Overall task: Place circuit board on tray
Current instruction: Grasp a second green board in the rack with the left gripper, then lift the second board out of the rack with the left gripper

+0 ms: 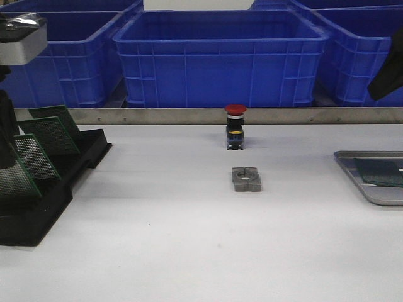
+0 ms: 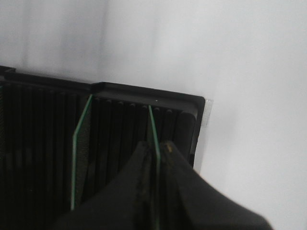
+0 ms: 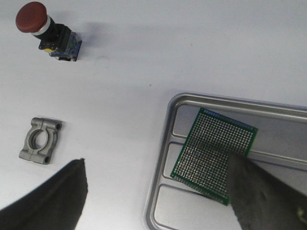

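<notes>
Left fingers (image 2: pixel 158 191) pinch a board (image 2: pixel 154 129) standing in the rack (image 2: pixel 48 143); lift it straight up. Right fingers (image 3: pixel 158 201) spread wide over the tray (image 3: pixel 165 143), where one board (image 3: pixel 211 153) lies.

Right pincer (image 3: pixel 158 201), fingers spread wide, above the white tabletop (image 3: pixel 144 62). A green perforated circuit board (image 3: pixel 211 151) lies flat in the silver tray (image 3: pixel 160 158). Apart from the tray: a grey metal clamp (image 3: pixel 41 140) and a red-capped push-button (image 3: pixel 45 31).

Tray (image 1: pixel 371 189) runs off the front view's right edge; left gripper (image 2: pixel 158 158) blurred, its fingers hiding part of the clamped board's (image 2: pixel 153 129) top.
</notes>
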